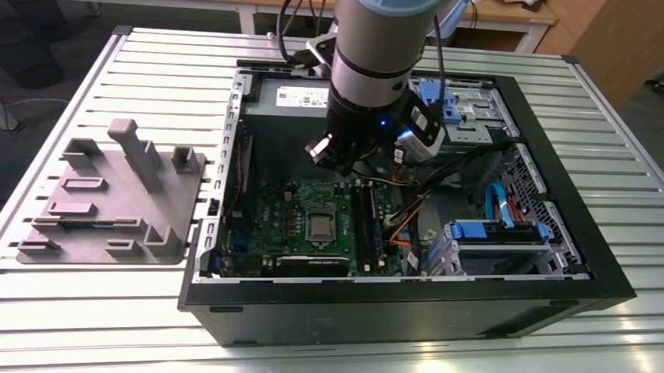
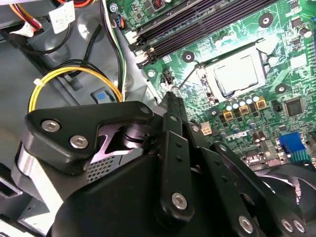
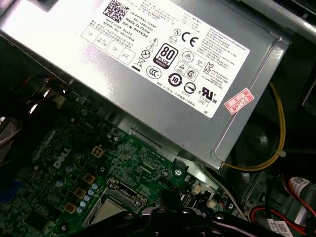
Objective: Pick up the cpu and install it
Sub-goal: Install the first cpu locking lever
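Nearest my wrist, the pincer hangs above the board; its fingers stand shut. At two o'clock beyond it, the cpu already lies in its socket, frame down, power supply farther off.

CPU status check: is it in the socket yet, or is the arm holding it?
Done, by the look of it: the cpu lies flat inside the metal-framed socket on the motherboard, its silver top showing in the second wrist view. In hand: nothing visible; the gripper hangs above the board beside the socket. Left: the pictures do not settle whether the socket frame is latched.
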`<state>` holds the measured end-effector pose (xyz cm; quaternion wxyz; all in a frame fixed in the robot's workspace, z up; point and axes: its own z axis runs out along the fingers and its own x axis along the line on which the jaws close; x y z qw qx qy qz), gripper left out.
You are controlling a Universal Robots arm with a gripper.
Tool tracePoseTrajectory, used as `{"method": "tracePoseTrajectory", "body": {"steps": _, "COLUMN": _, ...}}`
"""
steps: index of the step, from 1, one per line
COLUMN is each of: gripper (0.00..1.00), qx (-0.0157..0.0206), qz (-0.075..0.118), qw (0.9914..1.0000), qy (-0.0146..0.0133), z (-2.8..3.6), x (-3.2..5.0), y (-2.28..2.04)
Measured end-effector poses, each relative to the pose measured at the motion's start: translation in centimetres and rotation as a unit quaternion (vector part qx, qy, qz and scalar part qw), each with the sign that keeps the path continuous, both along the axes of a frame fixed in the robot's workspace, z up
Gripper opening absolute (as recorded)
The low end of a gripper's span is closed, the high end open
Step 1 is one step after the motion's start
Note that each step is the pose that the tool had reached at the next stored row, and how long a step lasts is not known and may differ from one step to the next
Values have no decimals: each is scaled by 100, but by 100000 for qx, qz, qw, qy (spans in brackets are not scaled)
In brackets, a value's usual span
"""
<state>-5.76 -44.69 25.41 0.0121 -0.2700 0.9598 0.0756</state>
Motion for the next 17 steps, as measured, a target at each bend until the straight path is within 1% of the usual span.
{"method": "tracePoseTrajectory", "body": {"steps": 3, "gripper": 11, "qx": -11, "qz": -9, "qw": 100000, "qy": 4, "z": -14, "x": -1, "y": 18}}
{"method": "tracePoseTrajectory", "body": {"steps": 7, "gripper": 11, "qx": -8, "qz": -180, "qw": 100000, "qy": 6, "z": -40, "x": -1, "y": 67}}
{"method": "tracePoseTrajectory", "body": {"steps": 9, "gripper": 11, "qx": -4, "qz": -581, "qw": 99998, "qy": 1, "z": -50, "x": -1, "y": 82}}
{"method": "tracePoseTrajectory", "body": {"steps": 11, "gripper": 11, "qx": -7, "qz": -1493, "qw": 99989, "qy": 5, "z": -57, "x": -1, "y": 85}}
{"method": "tracePoseTrajectory", "body": {"steps": 12, "gripper": 11, "qx": -17, "qz": -2244, "qw": 99975, "qy": 9, "z": -59, "x": -1, "y": 85}}
{"method": "tracePoseTrajectory", "body": {"steps": 15, "gripper": 11, "qx": -13, "qz": -4861, "qw": 99882, "qy": 6, "z": -68, "x": -1, "y": 85}}
{"method": "tracePoseTrajectory", "body": {"steps": 16, "gripper": 11, "qx": -11, "qz": -5421, "qw": 99853, "qy": 3, "z": -70, "x": -1, "y": 87}}
{"method": "tracePoseTrajectory", "body": {"steps": 17, "gripper": 11, "qx": -6, "qz": -5531, "qw": 99847, "qy": 9, "z": -70, "x": 0, "y": 87}}
